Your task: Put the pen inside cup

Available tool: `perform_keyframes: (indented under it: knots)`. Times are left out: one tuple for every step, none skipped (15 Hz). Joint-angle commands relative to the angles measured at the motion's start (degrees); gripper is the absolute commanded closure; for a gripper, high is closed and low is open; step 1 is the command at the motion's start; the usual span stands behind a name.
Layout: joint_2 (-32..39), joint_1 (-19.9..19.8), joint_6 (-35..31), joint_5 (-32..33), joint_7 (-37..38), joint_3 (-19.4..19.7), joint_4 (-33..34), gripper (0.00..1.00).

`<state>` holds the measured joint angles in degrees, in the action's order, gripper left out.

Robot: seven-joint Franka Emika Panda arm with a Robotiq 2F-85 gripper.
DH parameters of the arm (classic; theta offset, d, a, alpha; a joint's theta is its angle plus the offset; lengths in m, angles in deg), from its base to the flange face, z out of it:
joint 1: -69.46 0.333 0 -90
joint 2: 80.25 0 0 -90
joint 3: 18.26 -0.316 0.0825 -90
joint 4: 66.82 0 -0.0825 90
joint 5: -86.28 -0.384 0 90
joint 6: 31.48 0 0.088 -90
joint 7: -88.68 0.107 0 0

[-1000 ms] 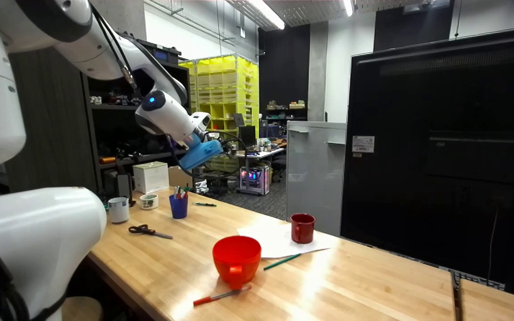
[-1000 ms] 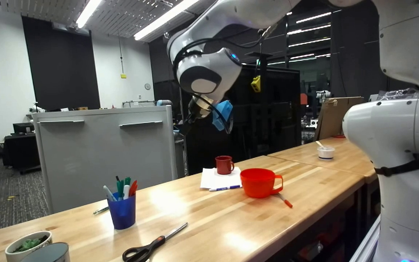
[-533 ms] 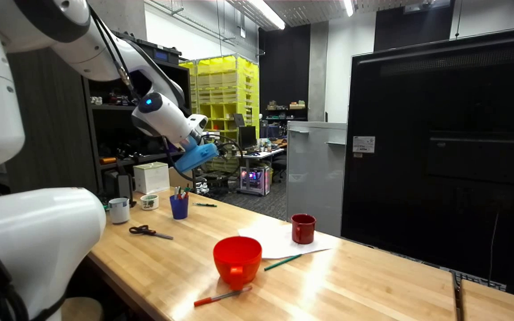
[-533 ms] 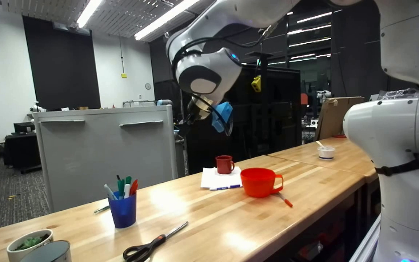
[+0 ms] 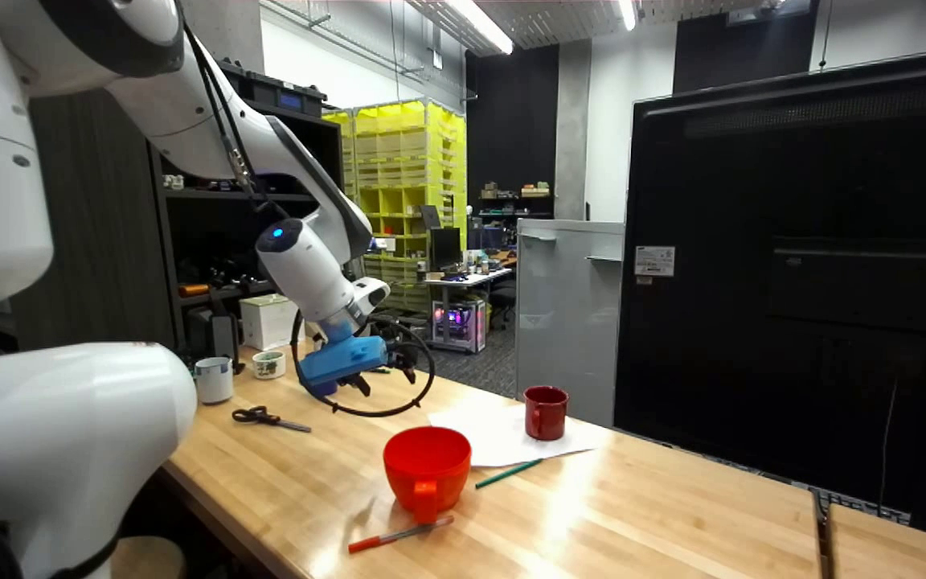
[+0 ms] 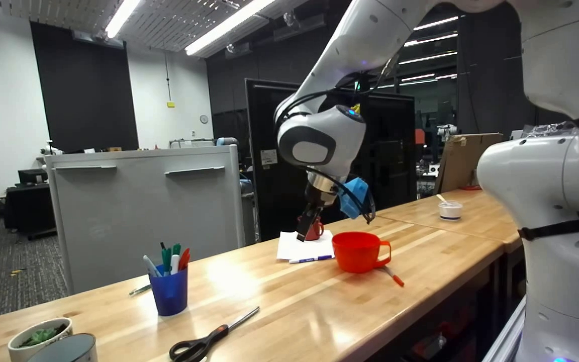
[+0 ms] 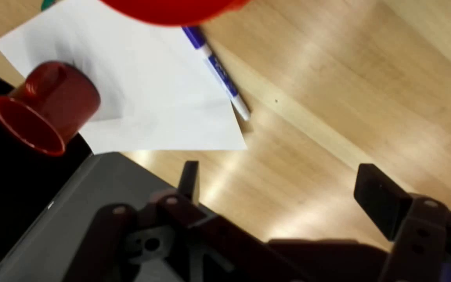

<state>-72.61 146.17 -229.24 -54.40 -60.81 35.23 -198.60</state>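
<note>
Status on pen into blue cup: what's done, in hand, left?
Done: no transfer evident; the green pen lies on the table near the white paper. The blue cup holds other pens.
In hand: nothing; the gripper is open and empty.
Left: likely the whole job, grasping the green pen, carrying it to the blue cup and releasing.

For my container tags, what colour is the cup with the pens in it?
Dark blue; the cup shows best in an exterior view.
</note>
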Motion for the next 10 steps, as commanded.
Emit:
perform_keyframes:
  knots:
    - [-3.80,-3.88,-0.78,1.33,0.27,-3.66,-3.83,0.00]
    - [-4.06,-4.75,-0.77,1.38,0.27,-4.56,-4.70,0.00]
    - [-5.17,-5.60,-0.75,1.90,0.27,-5.56,-5.52,0.00]
    - [-5.42,-6.06,-0.75,2.16,0.28,-6.19,-5.81,0.00]
    - [-6.42,-6.69,-0.75,2.60,0.31,-7.16,-6.51,0.00]
    - [-7.22,-7.13,-0.75,2.94,0.33,-8.03,-7.23,0.00]
    - [-8.09,-7.31,-0.74,3.28,0.34,-8.68,-7.74,0.00]
    - [-8.27,-7.28,-0.73,3.48,0.35,-9.08,-7.98,0.00]
    - [-8.25,-7.10,-0.72,3.69,0.36,-9.24,-8.06,0.00]
    - [-8.17,-6.82,-0.70,3.78,0.36,-9.21,-7.97,0.00]
